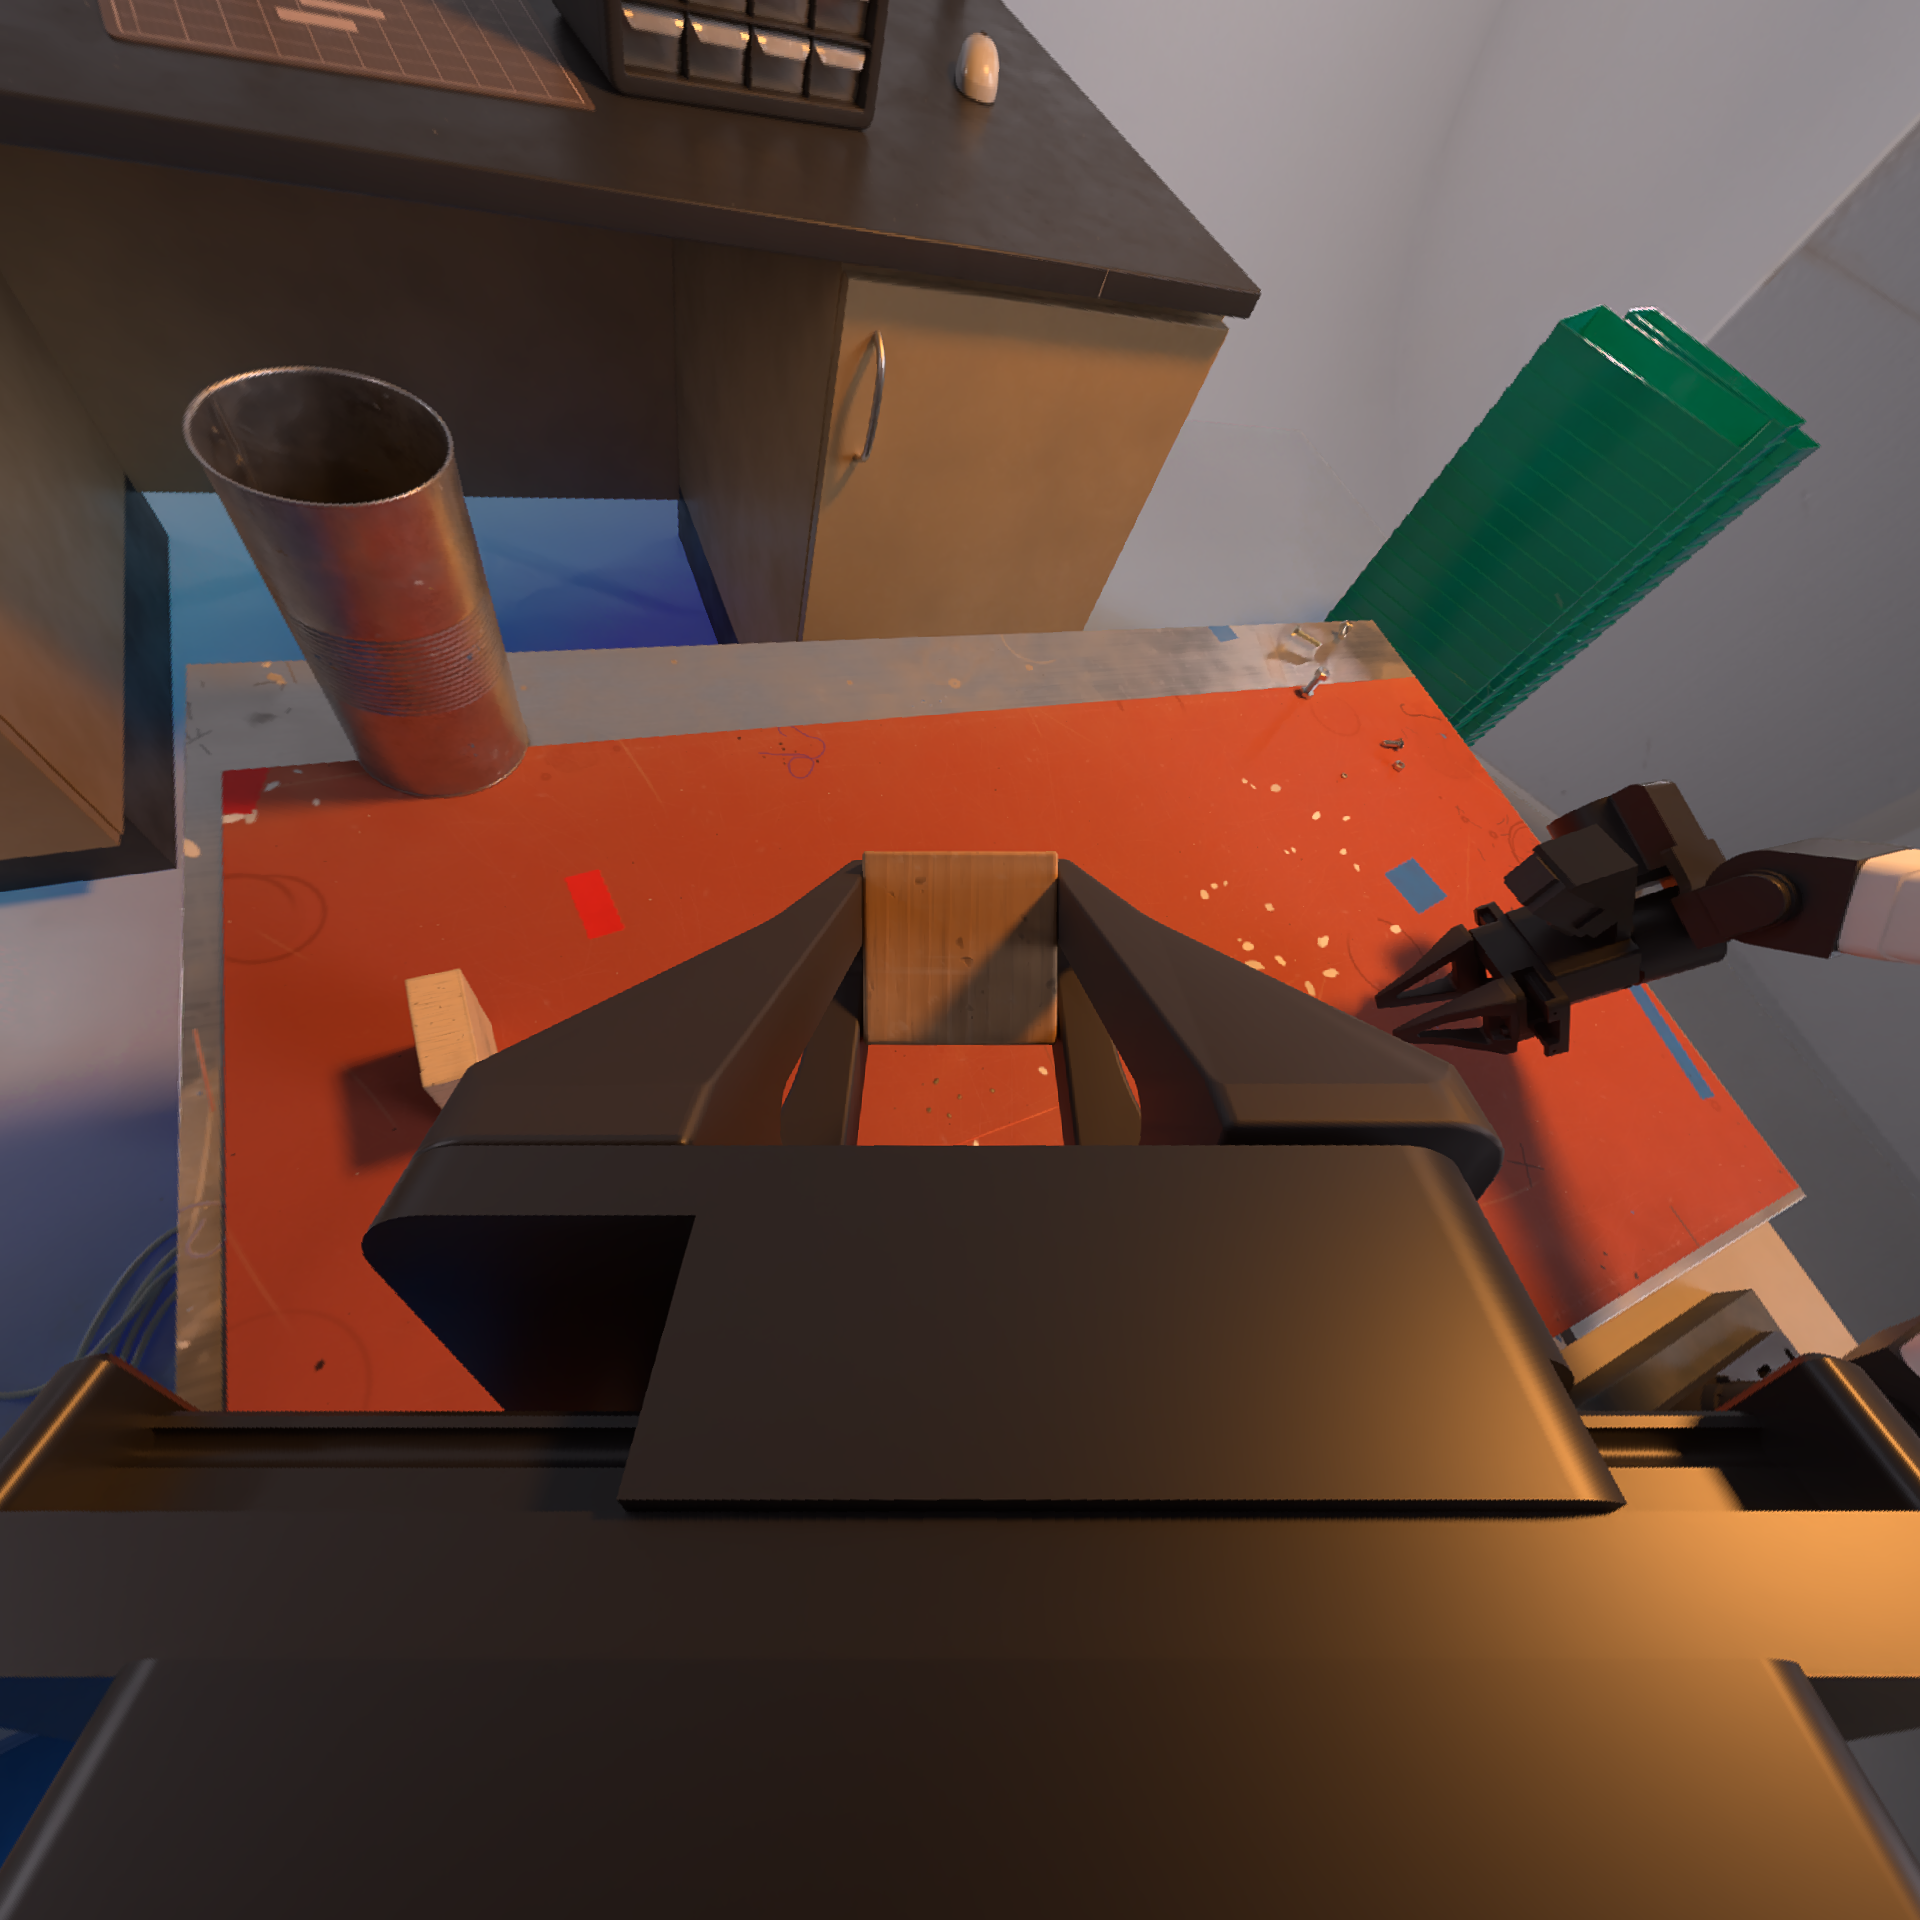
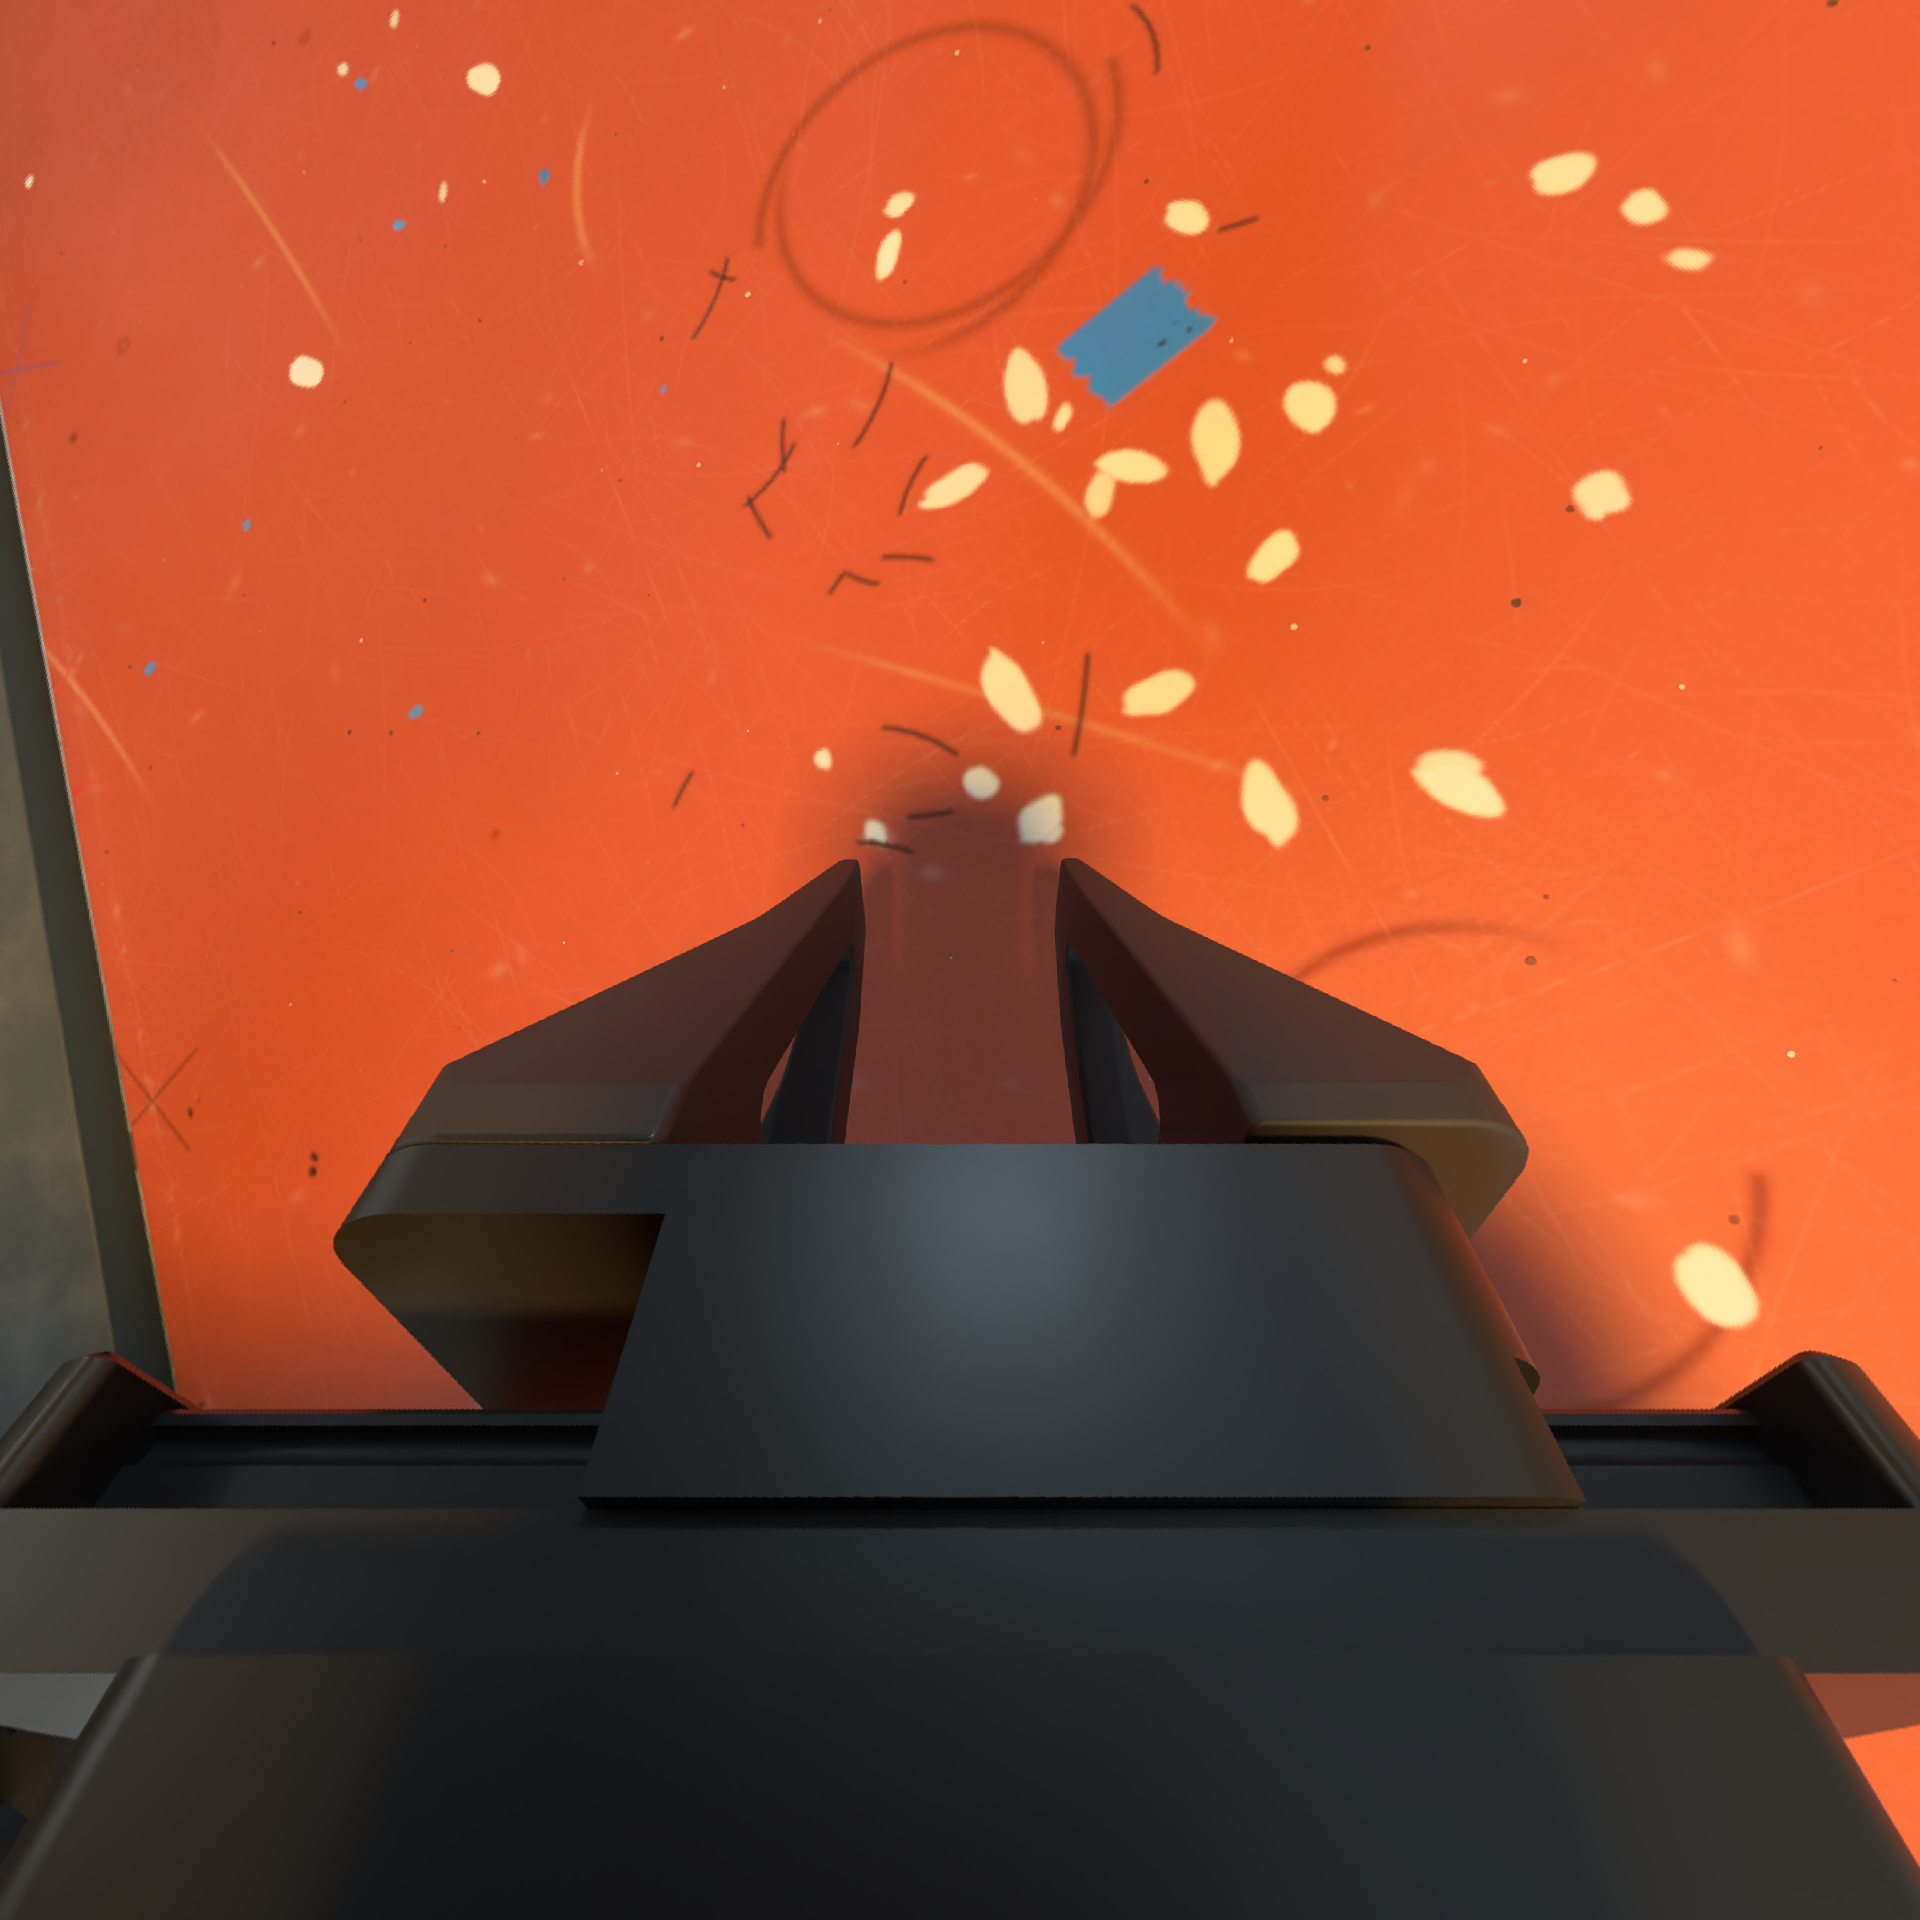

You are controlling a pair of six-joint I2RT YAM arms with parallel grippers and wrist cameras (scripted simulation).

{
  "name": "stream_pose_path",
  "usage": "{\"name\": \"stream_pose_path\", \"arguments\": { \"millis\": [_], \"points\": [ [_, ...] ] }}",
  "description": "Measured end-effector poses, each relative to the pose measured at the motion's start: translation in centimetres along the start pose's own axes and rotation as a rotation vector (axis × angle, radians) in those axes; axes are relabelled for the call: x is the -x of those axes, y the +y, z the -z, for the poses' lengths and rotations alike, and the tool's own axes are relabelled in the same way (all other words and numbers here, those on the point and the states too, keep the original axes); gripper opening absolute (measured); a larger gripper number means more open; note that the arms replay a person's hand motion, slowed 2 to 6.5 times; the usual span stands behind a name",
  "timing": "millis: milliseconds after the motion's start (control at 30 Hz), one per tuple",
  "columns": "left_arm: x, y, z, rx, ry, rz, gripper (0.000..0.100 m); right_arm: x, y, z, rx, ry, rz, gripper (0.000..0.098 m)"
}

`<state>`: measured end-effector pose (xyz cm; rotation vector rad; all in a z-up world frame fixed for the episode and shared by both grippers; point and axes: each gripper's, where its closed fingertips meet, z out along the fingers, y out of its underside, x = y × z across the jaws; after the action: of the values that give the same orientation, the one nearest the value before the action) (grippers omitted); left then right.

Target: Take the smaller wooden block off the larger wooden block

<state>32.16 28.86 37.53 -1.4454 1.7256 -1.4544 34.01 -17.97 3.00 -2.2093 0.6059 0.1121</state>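
Gripping with my left gripper [image 1: 960, 883], I hold the brown wooden block [image 1: 958, 951] between both fingers, seemingly above the orange mat [image 1: 727, 831]. My right gripper [image 2: 959, 868] is half open, empty. One pale smaller block [image 1: 449, 1029] lies left. What is inside the metal cylinder [image 1: 358, 561] I cannot see.

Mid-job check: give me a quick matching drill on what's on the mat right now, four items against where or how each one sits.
Items
1. darker wooden block
2. pale wooden block
3. metal cylinder
4. right gripper

States
A. stands at the mat's far left corner
B. empty, jaws apart, low over the speckled orange mat
C. lies alone on the mat, left of the left gripper
D. sits between the left gripper's jaws

Pairs: 1-D, 2-C, 3-A, 4-B
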Motion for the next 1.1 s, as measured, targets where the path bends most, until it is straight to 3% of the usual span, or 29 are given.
{"name": "stream_pose_path", "arguments": {
  "millis": [500,1100],
  "points": [
    [-4.0,-2.0,4.9,-0.066,-0.022,-0.115,0.028,-0.1,-0.3,-0.1,0.001,-0.004,0.007,0.0314],
    [-7.8,-5.2,5.4,-0.147,0.015,-0.219,0.028,0.2,-0.4,-0.4,0.010,-0.010,0.016,0.0322]
  ]
}}
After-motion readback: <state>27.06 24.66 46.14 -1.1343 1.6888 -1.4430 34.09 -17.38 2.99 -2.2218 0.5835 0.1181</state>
